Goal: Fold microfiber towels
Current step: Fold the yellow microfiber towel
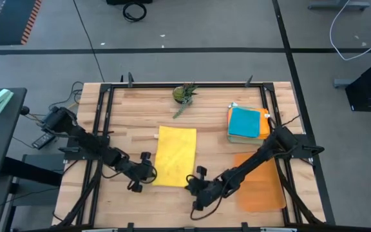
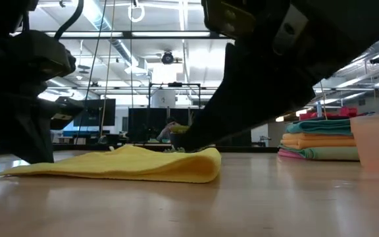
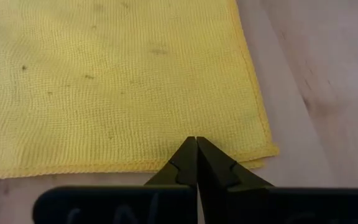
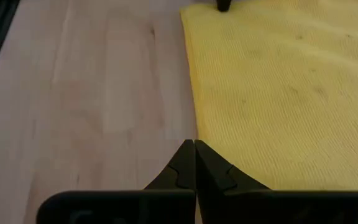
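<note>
The wooden table (image 1: pixel 134 106) carries a yellow towel (image 1: pixel 175 155) lying flat near its middle, folded into a tall rectangle, with both arms reaching in at its near end. Toward the far right corner sits a stack of folded towels (image 1: pixel 247 124), teal on top with orange showing under it. A translucent orange bin sits at the near right, partly under the right arm, and a small green plant (image 1: pixel 185 94) stands at the far edge.

The left gripper (image 1: pixel 148 173) sits at the towel's near left corner. Its wrist view shows the 2 fingers pressed together, tips over the hem of the yellow towel (image 3: pixel 110 81) with nothing pinched between them. The right gripper (image 1: pixel 194 182) is just beside the near right corner, fingers likewise closed tight and empty, tips at the towel's side edge (image 4: pixel 278 93).

Only the low view shows the stack's layers (image 2: pixel 318 139): teal, orange, pink and pale green. It also shows the yellow towel's rounded fold (image 2: pixel 176 164) and a room behind. The wrist views alone reveal small dark specks on the yellow cloth.

No readable writing or labels appear.
</note>
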You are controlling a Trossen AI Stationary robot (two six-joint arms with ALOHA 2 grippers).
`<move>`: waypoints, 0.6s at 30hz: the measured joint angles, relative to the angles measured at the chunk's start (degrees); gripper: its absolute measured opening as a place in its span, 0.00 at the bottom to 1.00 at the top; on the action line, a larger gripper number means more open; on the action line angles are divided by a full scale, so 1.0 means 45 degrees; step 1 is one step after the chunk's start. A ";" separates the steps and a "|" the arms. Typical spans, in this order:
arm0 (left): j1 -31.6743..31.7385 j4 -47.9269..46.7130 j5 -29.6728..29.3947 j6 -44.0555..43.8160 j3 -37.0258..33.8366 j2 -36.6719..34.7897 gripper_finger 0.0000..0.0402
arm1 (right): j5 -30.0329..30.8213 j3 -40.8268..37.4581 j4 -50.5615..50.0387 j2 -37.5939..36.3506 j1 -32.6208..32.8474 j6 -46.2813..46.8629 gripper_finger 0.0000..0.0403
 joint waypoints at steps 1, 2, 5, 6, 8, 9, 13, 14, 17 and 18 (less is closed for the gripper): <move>0.0000 -0.0004 -0.0003 0.0005 0.0000 0.0001 0.02 | 0.0067 0.0005 0.0056 0.0032 0.0029 -0.0028 0.01; 0.0000 0.0001 -0.0003 0.0050 0.0000 -0.0022 0.02 | 0.0189 0.0012 -0.0001 0.0001 0.0043 -0.0048 0.01; 0.0000 0.0221 0.0022 0.0547 -0.0010 -0.0295 0.01 | 0.0525 0.0021 -0.0230 -0.0182 0.0082 0.0172 0.01; 0.0000 0.0207 0.0013 0.0731 -0.0010 -0.0450 0.01 | 0.0580 0.0039 -0.0234 -0.0191 0.0065 0.0188 0.01; 0.0000 0.0329 0.0022 0.0968 -0.0010 -0.0632 0.01 | 0.0595 0.0033 -0.0474 -0.0186 0.0055 0.0216 0.01; -0.0005 0.0284 0.0020 0.1055 -0.0006 -0.0714 0.02 | 0.0609 -0.0004 -0.0508 -0.0139 0.0055 0.0379 0.01; 0.0012 0.0247 0.0016 0.1165 -0.0005 -0.0848 0.02 | 0.0593 -0.0369 -0.0588 -0.0039 -0.0006 0.1143 0.01; 0.0019 0.0208 0.0012 0.1160 -0.0005 -0.0848 0.01 | 0.0597 -0.0406 -0.0541 -0.0036 -0.0013 0.1215 0.01; -0.0192 0.0248 0.0072 0.1204 -0.0005 -0.0848 0.02 | 0.0521 -0.0423 -0.0489 -0.0036 -0.0002 0.1260 0.01; -0.0375 0.0228 0.0150 0.1398 -0.0005 -0.0866 0.02 | 0.0455 -0.0427 -0.0507 -0.0036 0.0002 0.1314 0.01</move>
